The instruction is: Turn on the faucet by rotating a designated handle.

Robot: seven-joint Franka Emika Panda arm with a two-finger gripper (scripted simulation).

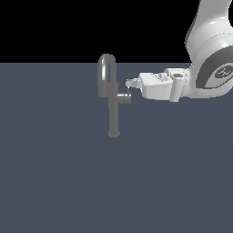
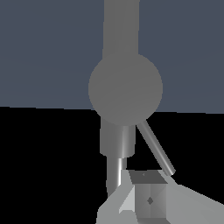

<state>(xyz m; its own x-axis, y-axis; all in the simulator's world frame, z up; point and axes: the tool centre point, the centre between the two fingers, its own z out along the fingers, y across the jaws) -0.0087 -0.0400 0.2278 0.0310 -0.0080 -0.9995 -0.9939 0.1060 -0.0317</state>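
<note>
Faucet (image 1: 112,98) of smooth grey metal stands upright on the flat slate-blue counter (image 1: 54,182), gooseneck arched above. Its handle (image 1: 124,98) (stubby cylinder, thin lever rod) points toward my white tool (image 1: 129,83), just beside the rod; jaw spread I cannot tell.
</note>
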